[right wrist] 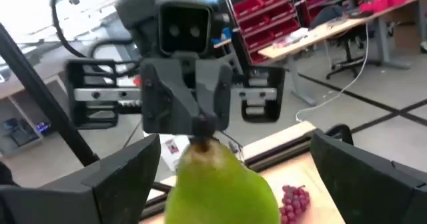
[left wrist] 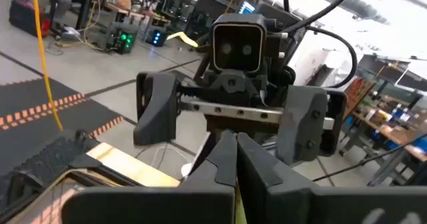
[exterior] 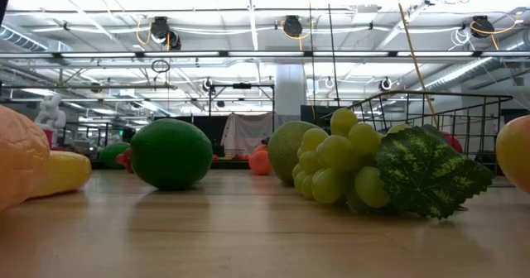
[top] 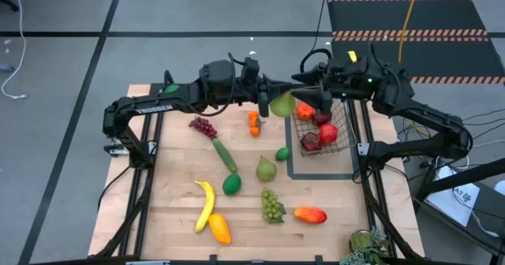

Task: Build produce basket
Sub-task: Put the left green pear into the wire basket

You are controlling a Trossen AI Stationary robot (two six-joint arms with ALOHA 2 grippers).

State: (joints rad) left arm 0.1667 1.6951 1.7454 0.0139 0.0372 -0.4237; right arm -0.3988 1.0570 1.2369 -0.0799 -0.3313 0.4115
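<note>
One pear [right wrist: 220, 184] hangs by its stem from the clenched left pincer [right wrist: 200, 125], long axis vertical, directly facing the released right pincer [left wrist: 230, 111].

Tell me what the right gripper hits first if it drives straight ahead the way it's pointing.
Most likely the green pear. It hangs by its stem from the shut left gripper, directly between the right gripper's open fingers. How much gap remains is hard to judge.
</note>
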